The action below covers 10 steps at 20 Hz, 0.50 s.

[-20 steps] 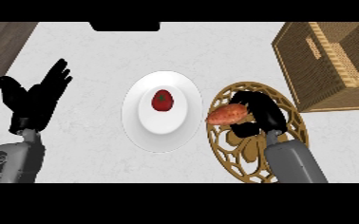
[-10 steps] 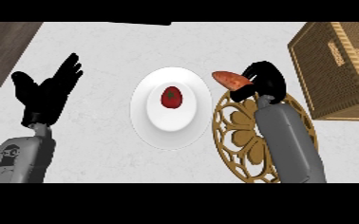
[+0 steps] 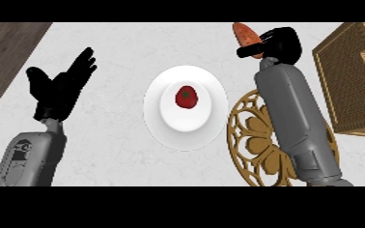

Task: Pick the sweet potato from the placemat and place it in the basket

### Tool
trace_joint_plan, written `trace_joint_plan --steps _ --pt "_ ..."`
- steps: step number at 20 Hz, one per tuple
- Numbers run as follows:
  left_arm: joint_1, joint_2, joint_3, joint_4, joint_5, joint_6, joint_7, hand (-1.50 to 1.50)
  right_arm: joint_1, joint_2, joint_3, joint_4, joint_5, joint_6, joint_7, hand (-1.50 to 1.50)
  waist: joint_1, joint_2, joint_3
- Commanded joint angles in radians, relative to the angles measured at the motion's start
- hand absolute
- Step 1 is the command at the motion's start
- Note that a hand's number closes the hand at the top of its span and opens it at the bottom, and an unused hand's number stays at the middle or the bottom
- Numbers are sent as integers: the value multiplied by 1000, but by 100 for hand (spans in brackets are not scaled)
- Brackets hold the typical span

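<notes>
Dark strip: at the far left we see a brown wood-grained band (image 3: 18, 48), cut off by the edge, so we cannot tell what it belongs to.
Surface: we look down on a pale, faintly marbled surface (image 3: 121, 43).
Left hand: our black left hand (image 3: 61, 87) rests open at the left, its fingers straight, spread apart and holding nothing; the grey forearm below runs out of view.
Plate: in the middle we see a glossy round white plate (image 3: 187, 133) with a small red tomato-like fruit (image 3: 186, 97) at its centre, a green spot on top.
Placemat: right of the plate lies a round golden openwork placemat (image 3: 251, 135); our right forearm covers much of it.
Sweet potato: the orange, tapered sweet potato (image 3: 245, 34) is lifted off the placemat and sits at the top, beyond the mat and well left of the basket.
Right hand: our black right hand (image 3: 280, 46) has its fingers clamped on the sweet potato's lower end, hiding it.
Basket: the tan woven basket (image 3: 341, 72) is cut off at the right; we cannot see inside.
</notes>
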<state>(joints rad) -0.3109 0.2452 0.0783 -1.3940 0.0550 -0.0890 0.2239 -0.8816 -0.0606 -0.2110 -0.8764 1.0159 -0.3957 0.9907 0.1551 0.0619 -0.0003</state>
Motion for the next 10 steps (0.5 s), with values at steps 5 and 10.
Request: trace_joint_plan --steps 5,10 --pt "-18 -15 -14 -10 9 -7 17 0 -199 -66 -16 120 220 -310 69 150 22 -4 -2" --pt "-25 -21 -16 15 -10 10 12 0 -332 -117 -50 233 348 -328 164 150 10 -4 -5"
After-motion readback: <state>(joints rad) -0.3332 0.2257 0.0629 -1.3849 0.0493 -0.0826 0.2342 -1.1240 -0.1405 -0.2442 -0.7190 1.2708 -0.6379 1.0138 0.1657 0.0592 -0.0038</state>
